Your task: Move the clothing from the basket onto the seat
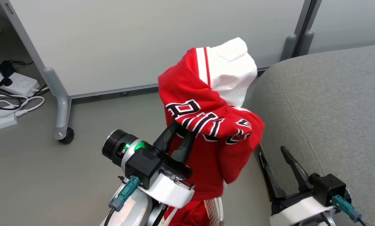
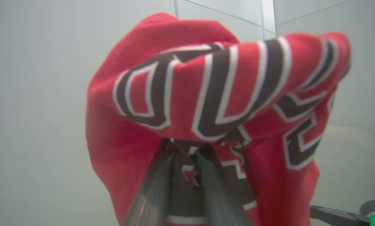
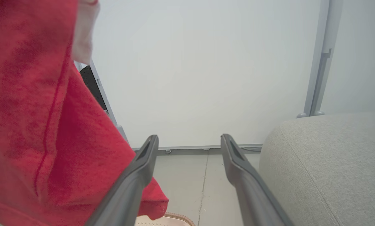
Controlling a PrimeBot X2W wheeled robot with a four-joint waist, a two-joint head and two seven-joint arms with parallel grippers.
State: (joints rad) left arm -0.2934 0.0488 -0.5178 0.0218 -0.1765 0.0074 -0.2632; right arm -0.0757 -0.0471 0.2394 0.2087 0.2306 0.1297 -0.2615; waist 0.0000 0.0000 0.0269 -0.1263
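A bright red jersey with white lining and black letters, the clothing (image 1: 206, 106), hangs in the air, draped over my left gripper (image 1: 182, 131), whose dark fingers are shut on its fabric. The left wrist view shows the lettered cloth (image 2: 219, 94) bunched right over those fingers (image 2: 206, 175). To the right lies the grey seat (image 1: 328, 106), close beside the hanging cloth. My right gripper (image 1: 273, 152) stands open and empty, low by the seat's front edge; in its own view the jersey (image 3: 37, 125) hangs at the left and the seat (image 3: 325, 163) at the right. A bit of the basket rim (image 3: 175, 218) shows at the bottom edge.
A pale grey wheeled partition panel (image 1: 137, 40) stands behind, with a castor foot (image 1: 63, 131) on the grey floor. A power strip and cables (image 1: 15, 84) lie at the far left. More red cloth (image 1: 203, 213) hangs below the left wrist.
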